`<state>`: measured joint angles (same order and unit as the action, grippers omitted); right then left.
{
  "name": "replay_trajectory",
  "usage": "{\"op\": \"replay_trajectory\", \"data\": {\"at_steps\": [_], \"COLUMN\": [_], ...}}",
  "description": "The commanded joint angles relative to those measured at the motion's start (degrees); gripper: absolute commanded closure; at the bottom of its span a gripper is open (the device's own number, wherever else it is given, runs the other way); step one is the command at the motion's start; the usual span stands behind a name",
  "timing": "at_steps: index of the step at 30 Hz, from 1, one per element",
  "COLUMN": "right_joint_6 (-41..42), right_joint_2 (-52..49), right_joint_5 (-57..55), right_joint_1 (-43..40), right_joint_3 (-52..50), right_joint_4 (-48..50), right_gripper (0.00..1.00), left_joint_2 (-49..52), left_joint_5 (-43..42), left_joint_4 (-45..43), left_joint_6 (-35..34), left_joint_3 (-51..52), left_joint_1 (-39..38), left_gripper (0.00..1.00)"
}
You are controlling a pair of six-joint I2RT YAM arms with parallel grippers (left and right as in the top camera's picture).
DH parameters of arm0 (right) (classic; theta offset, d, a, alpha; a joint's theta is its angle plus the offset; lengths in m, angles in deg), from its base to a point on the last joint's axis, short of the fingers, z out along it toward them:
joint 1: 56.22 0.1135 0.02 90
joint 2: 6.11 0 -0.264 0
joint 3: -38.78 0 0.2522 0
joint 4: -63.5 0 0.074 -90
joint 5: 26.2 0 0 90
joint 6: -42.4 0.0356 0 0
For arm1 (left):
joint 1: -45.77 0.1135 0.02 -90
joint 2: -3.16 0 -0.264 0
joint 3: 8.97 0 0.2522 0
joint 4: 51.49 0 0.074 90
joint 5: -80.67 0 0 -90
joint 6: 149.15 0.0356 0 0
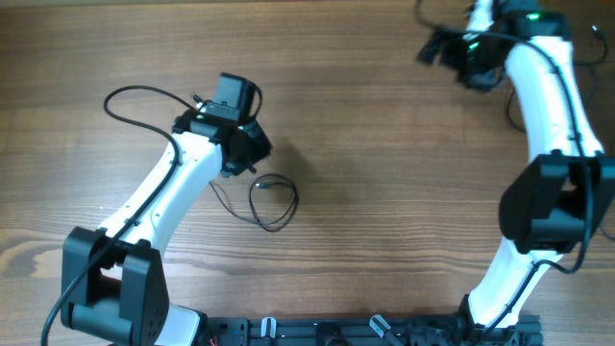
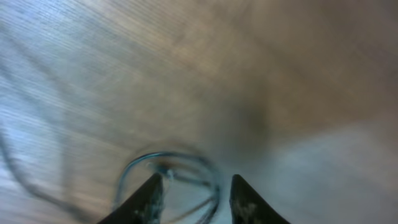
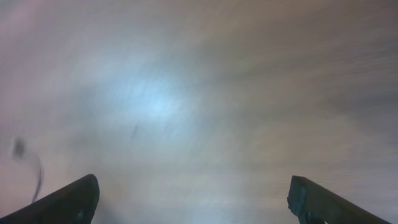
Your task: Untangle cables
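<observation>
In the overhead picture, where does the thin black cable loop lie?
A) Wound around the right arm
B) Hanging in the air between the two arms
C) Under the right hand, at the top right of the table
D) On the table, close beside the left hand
D: the cable loop lies flat on the table, close beside the left hand, while the right hand is far away and holds nothing.

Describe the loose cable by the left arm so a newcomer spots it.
Find the white left arm reaching over the wooden table. Just beside its black tip lies a thin black cable, coiled in a small loop, thinner than the arms' own cords.
</observation>
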<state>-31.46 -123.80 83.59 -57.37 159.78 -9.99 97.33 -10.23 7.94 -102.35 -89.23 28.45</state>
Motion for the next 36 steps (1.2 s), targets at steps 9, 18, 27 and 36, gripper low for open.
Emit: {"op": "replay_trajectory", "data": {"at_steps": [9,18,27,36], "right_joint_6": [-6.34,-2.45,-6.43,-7.34], "right_joint_2": [-1.25,-1.25,-5.53,-12.31], "right_joint_5": [11.56,0.24,-17.64,-22.27], "right_joint_1": [25.79,45.62,58.40,59.74], "right_joint_3": [-15.02,-15.23,-15.98,-15.98], "right_joint_4": [-0.70,13.31,30.75,41.90], "right_gripper": [0.00,0.00,0.00,0.37], "left_joint_2": [-0.44,-0.44,-0.44,-0.44], "left_joint_5": [5.16,-0.98,-0.52,-0.55], "left_joint_4": [14.19,13.29,10.32,10.69], "left_joint_6": [-8.04,-8.04,-8.07,-8.07], "left_joint_3": [-0.26,-0.26,-0.26,-0.26], "left_joint_1": [20.57,32.68,35.98,36.96], "left_gripper": [0.03,0.00,0.00,0.00]}}
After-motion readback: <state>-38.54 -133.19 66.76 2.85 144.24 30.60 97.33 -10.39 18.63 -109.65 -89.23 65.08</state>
